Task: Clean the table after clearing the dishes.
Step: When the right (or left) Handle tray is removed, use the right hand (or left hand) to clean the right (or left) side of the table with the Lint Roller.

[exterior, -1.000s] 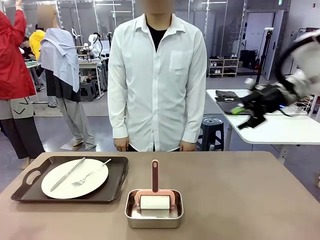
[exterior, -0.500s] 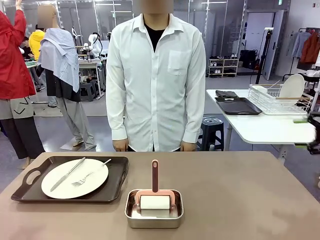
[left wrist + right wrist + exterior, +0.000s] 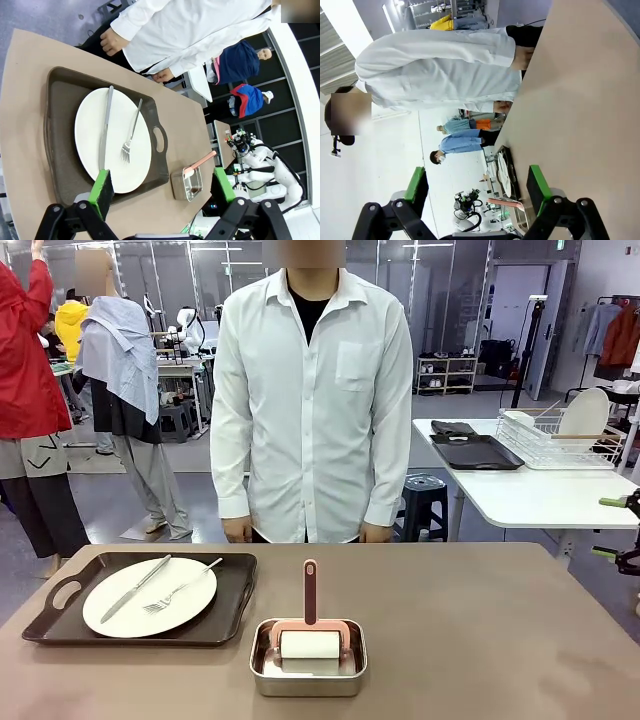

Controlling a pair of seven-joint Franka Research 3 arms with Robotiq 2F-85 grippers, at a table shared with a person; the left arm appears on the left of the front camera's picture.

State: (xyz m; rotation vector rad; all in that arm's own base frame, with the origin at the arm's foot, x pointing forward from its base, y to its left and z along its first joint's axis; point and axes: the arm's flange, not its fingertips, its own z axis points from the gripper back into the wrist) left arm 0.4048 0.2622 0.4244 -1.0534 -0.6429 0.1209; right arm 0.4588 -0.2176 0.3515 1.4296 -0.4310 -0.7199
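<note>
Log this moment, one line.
left hand open | right hand open beside table | plate, knife, fork on tray | lint roller in steel pan

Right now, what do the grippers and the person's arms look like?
Left gripper and right gripper: black linked two-finger frames with round pivot bolts, flat bright green pads at the tips. Person: long white shirt sleeves down to the wrists.

Front camera at the near edge faces the person (image 3: 315,390) across the table (image 3: 480,620); both wrist cameras, rolled sideways, share them.
</note>
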